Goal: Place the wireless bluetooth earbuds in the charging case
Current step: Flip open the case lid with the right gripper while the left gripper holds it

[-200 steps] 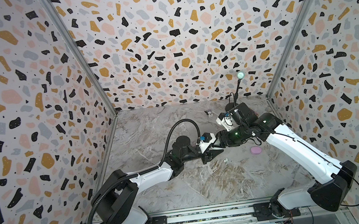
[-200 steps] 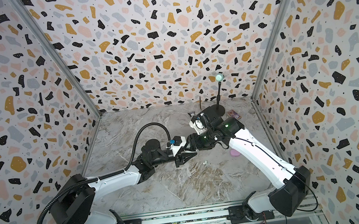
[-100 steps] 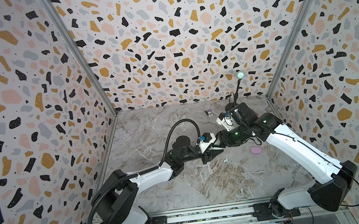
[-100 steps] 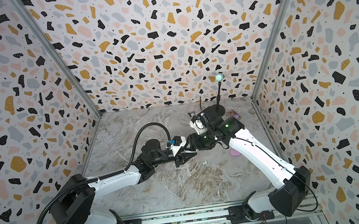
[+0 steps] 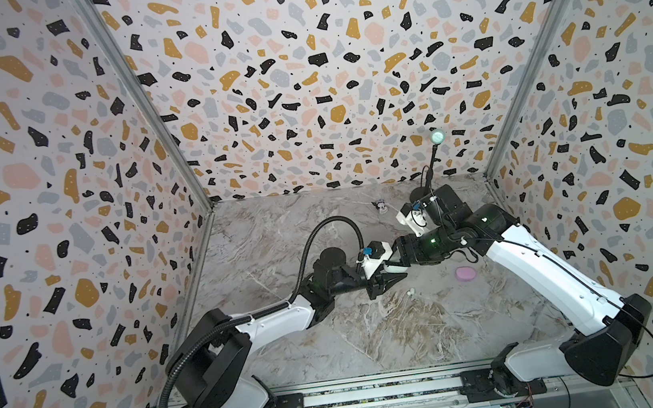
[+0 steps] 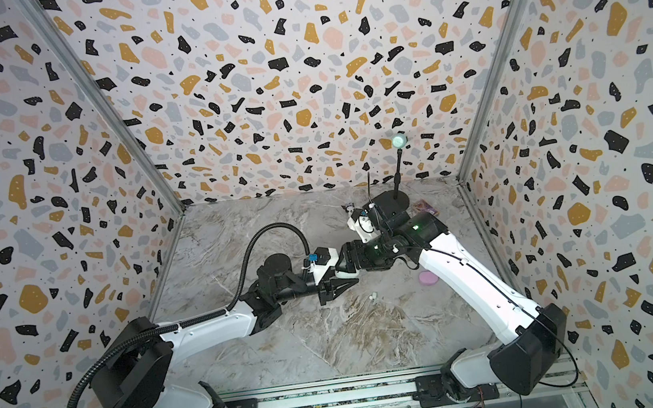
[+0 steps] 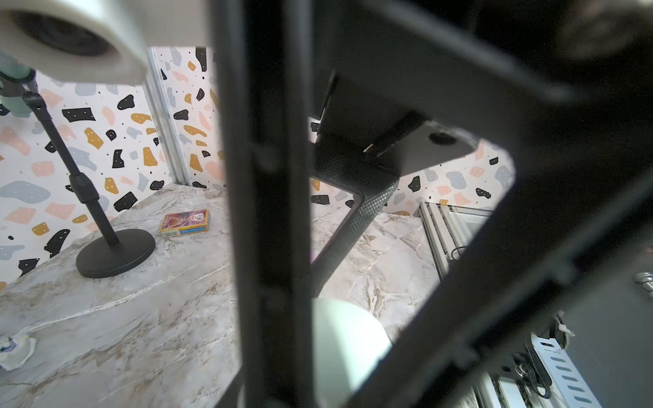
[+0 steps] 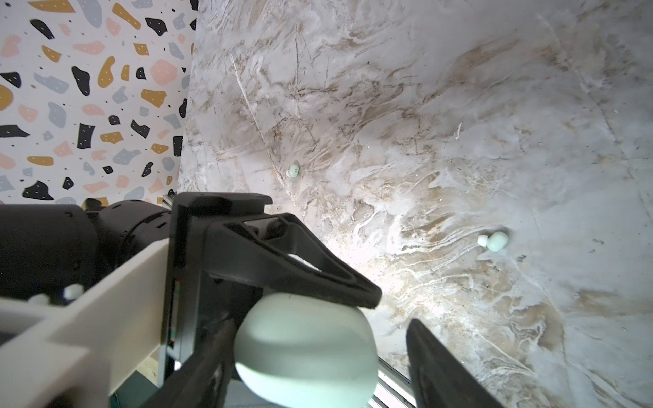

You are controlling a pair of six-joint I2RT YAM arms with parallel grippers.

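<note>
At the centre of both top views, the two arms meet above the surface (image 5: 374, 342), and their pose matches the views from a second ago. One change applies: the right gripper (image 8: 318, 328) has spread its jaws. From the right wrist, its fingers flank the charging case (image 8: 304, 349). One finger (image 8: 438, 374) stands clear of the shell with a visible gap; the other lies close against it, contact not confirmed. The right gripper is therefore released and carries nothing.

The left gripper (image 5: 392, 278) is clenched on the charging case. One of its black fingers (image 8: 339, 288) crosses the mint shell, and the left wrist view shows the charging case (image 7: 346, 349) between its fingers. The case hangs above the surface, held by the left arm alone. Its lid appears closed; no open well is visible.

Two whitish-mint earbuds lie loose on the surface, well apart: a nearer earbud (image 8: 494, 241) and a farther earbud (image 8: 293, 171). In both top views one whitish-mint earbud (image 5: 411, 291) sits just right of centre, below the grippers. A pink oval case (image 5: 466, 273) lies further right.

Assessment: the case now rests with the left gripper alone, freeing the right gripper. The likely next step is opening the lid, then picking an earbud. Each bud is tiny against a finger, so pickup calls for precise alignment.
</note>
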